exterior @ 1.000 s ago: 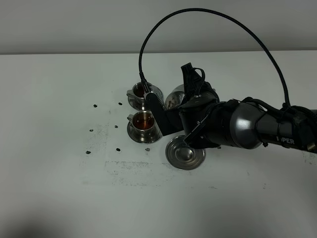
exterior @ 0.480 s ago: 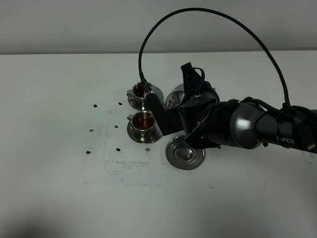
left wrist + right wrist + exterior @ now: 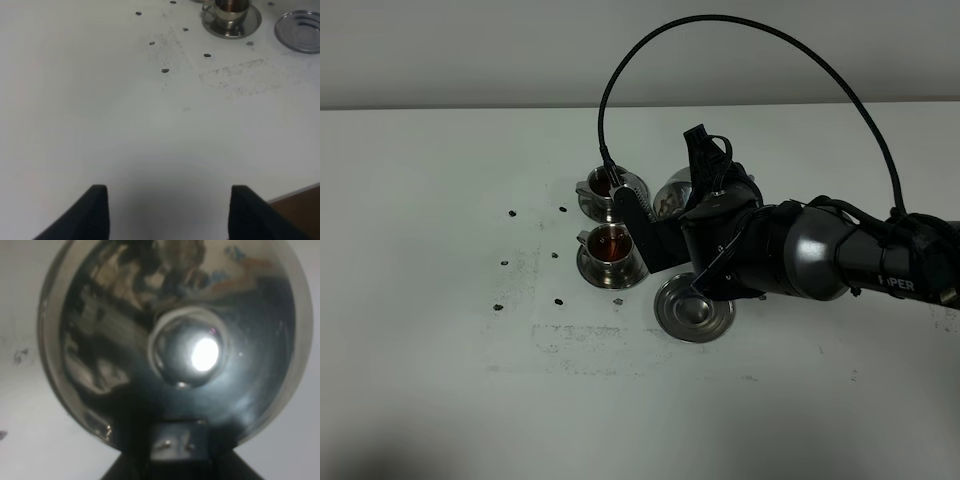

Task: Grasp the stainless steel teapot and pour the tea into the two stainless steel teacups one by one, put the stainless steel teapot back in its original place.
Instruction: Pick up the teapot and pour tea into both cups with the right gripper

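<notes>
White tabletop surrounds us. Our right gripper [image 3: 705, 215], jaws clamped on the shiny squat steel teapot [image 3: 672, 192], holds it tilted beside two tea-filled steel cups [image 3: 610, 243], above the flat round steel tray [image 3: 694, 308]; left gripper [image 3: 167, 212] idles, spread.

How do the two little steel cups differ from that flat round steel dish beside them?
The two teacups stand tall with small handles; the round tray is flat with a shallow rim. Both cups hold reddish-brown tea; the tray lies bare. Each cup sits on its own saucer; the tray rests directly on the table. All are shiny steel.
</notes>
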Controlling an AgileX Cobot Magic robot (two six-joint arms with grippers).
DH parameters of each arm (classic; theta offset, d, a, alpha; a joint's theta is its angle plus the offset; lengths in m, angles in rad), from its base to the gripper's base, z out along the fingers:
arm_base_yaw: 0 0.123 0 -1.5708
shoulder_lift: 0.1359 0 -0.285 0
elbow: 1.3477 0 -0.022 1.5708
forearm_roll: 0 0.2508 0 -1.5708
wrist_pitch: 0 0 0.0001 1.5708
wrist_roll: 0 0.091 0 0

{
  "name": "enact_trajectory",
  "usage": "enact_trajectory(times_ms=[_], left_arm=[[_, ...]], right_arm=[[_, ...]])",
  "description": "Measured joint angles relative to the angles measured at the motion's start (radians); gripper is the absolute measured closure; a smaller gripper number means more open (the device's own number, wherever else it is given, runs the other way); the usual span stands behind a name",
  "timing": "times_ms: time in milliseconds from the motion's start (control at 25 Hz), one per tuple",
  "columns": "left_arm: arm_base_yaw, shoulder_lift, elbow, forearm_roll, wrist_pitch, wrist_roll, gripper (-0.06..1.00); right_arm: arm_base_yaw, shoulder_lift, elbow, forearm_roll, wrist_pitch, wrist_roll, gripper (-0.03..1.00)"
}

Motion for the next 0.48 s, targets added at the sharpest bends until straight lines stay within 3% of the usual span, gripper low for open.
enact_trajectory(times_ms=[480], left_arm=[[0.000,0.000,0.000,0.000,0.000,0.000,0.42]], right_arm=[[0.000,0.000,0.000,-0.010,0.000,0.000,0.76]])
